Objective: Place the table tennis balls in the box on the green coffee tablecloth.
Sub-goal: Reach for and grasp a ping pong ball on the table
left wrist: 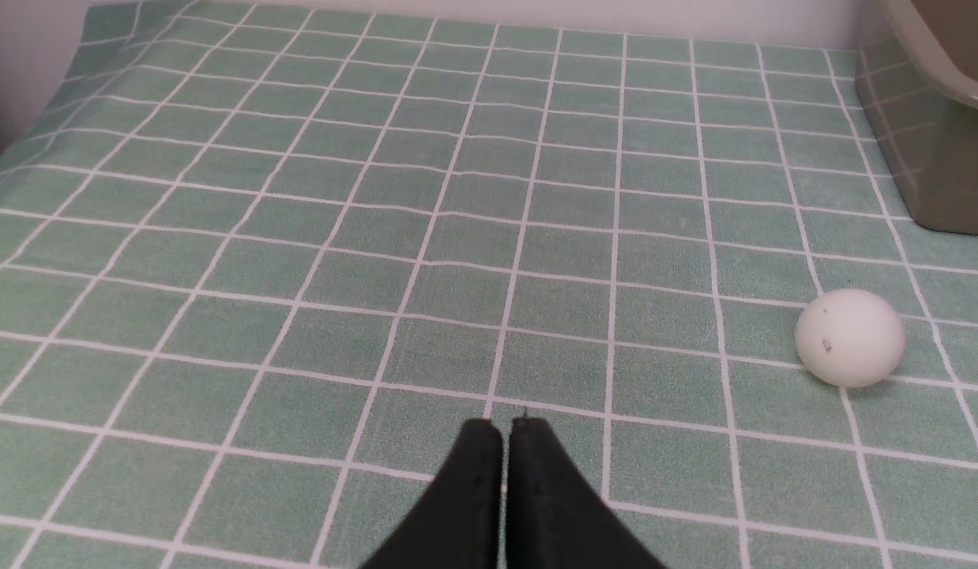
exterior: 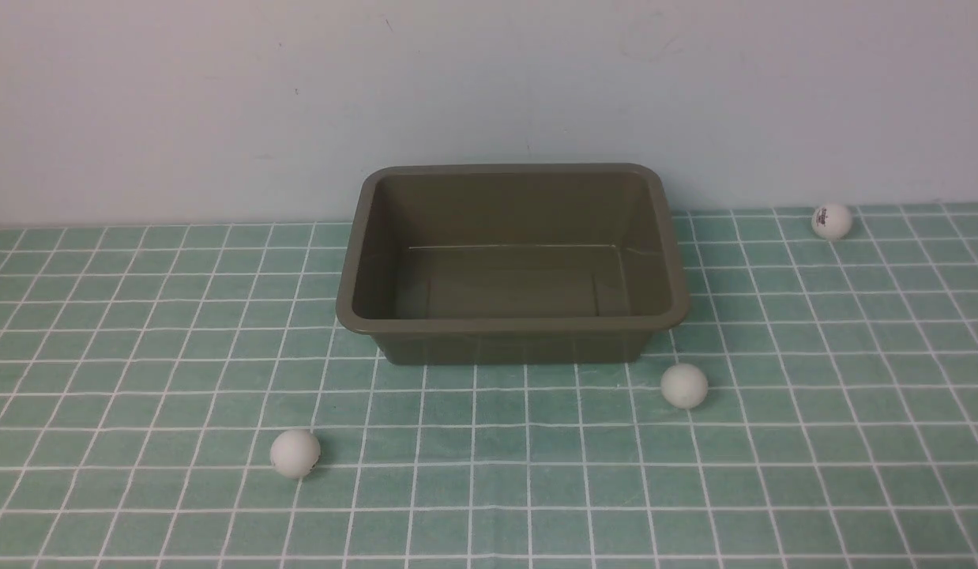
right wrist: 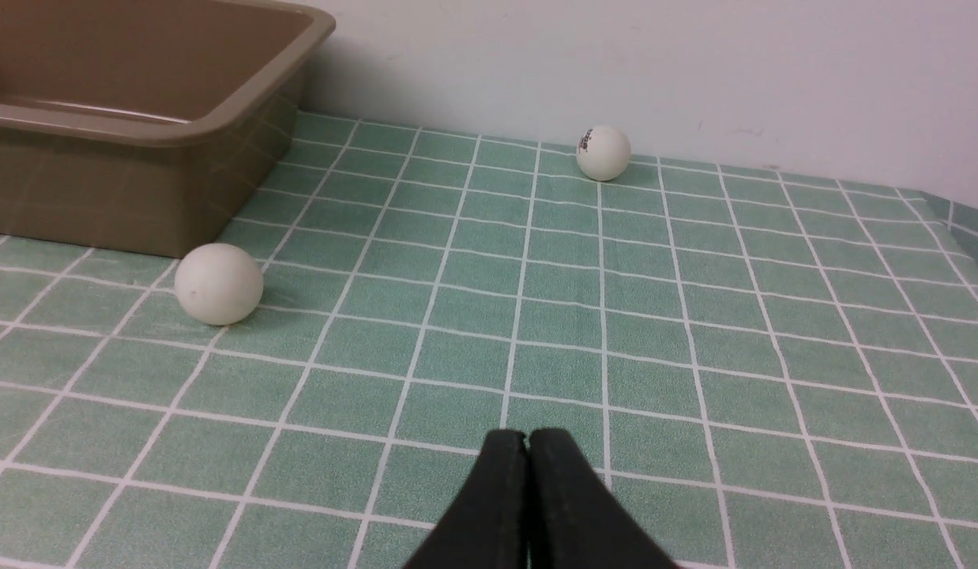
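Note:
The olive-brown box [exterior: 355, 304] stands empty at the middle back of the green coffee tablecloth [exterior: 126, 316]. Three white table tennis balls lie on the cloth outside it: one at front left [exterior: 295, 454], one near the box's front right corner [exterior: 684, 386], and one with a dark logo at the far right by the wall [exterior: 831, 221]. No arm shows in the front view. My left gripper [left wrist: 505, 427] is shut and empty, with a ball [left wrist: 850, 337] and the box corner [left wrist: 943, 174] ahead of it. My right gripper [right wrist: 527, 437] is shut and empty, facing a plain ball [right wrist: 218, 284], the logo ball [right wrist: 603, 153] and the box [right wrist: 126, 178].
A pale wall [exterior: 489, 87] rises right behind the box and the cloth's far edge. The cloth drops off at its side edge [right wrist: 971, 229] in the right wrist view, and at its other side edge [left wrist: 31, 118] in the left wrist view.

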`<state>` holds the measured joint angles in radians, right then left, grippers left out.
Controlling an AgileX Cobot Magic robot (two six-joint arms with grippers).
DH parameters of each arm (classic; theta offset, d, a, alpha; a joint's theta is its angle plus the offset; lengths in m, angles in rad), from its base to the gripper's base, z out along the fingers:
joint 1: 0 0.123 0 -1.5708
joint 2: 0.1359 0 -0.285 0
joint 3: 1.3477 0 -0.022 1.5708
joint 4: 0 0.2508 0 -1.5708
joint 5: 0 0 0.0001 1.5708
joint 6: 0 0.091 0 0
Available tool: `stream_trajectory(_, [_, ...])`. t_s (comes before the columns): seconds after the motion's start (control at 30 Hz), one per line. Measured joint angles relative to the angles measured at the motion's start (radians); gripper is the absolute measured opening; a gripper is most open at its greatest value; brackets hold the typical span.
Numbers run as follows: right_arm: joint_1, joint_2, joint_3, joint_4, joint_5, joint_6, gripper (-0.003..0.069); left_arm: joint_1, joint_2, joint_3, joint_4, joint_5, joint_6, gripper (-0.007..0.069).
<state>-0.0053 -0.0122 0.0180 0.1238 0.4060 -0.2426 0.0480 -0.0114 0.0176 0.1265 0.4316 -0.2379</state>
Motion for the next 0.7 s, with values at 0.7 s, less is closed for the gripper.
stream_trajectory(0.7, [0.000, 0.000, 0.010, 0.720, -0.247, 0.014, -0.0018, 0.000, 0.000, 0.000, 0.000, 0.000, 0.000, -0.0004])
